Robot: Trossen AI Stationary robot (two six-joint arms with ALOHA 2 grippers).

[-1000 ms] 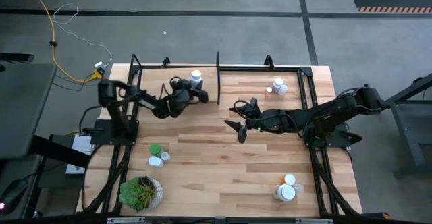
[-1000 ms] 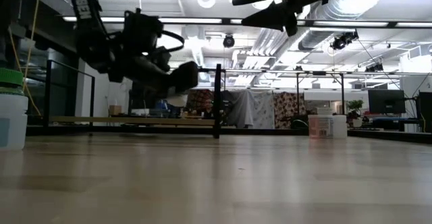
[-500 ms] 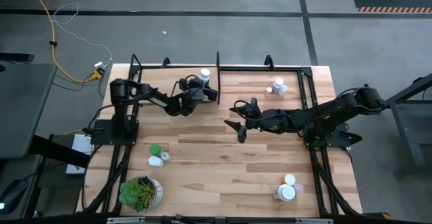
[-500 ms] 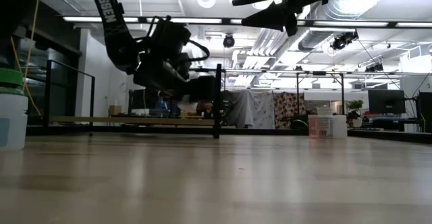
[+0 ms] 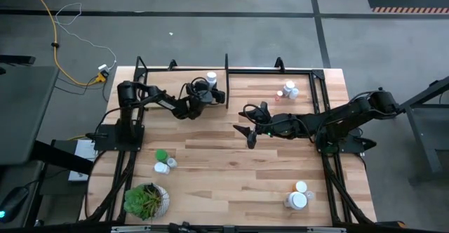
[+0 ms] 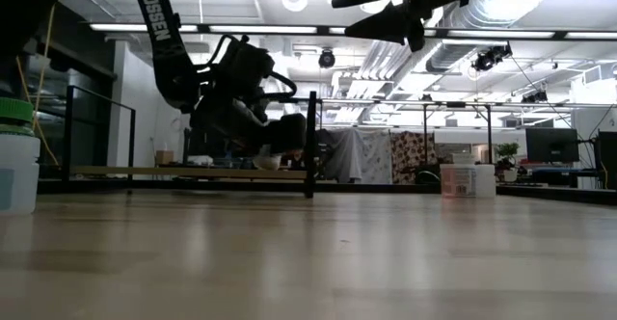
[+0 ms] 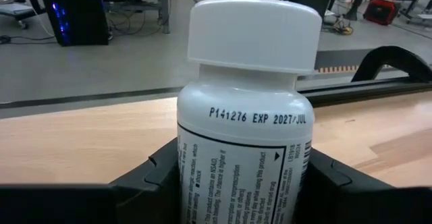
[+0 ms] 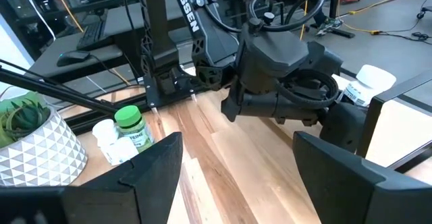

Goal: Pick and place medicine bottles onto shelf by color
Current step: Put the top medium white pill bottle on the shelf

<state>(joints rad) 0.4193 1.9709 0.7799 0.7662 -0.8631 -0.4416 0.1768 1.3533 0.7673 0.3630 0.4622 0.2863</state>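
My left gripper (image 5: 212,87) is at the far left of the table, by the shelf (image 6: 193,173), shut on a white medicine bottle (image 7: 246,116) with a white cap (image 5: 211,77). The bottle stands upright close over the shelf plank; whether its base rests there I cannot tell. Over the table's middle, my right gripper (image 5: 246,124) hangs open and holds nothing. A green bottle (image 5: 161,155) and small white bottles (image 5: 166,165) stand on the table at the near left. More bottles stand at the far right (image 5: 290,89) and the near right (image 5: 298,196). My left gripper pinches the bottle's labelled body (image 7: 202,183) between its two fingers (image 7: 152,177), below the cap and shoulder. The fingers come nearly level from the table's left, one on each side of the body. The bottle stays upright, cap up.
A potted plant (image 5: 146,200) stands at the near left corner. Black upright posts (image 5: 226,78) and rods frame the far part of the table. Open tabletop (image 5: 231,177) lies across the middle and near side.
My left gripper has carried the white bottle toward the table's right and a little down, up to the shelf's black post, keeping the bottle upright. Most of that move came early in the second.
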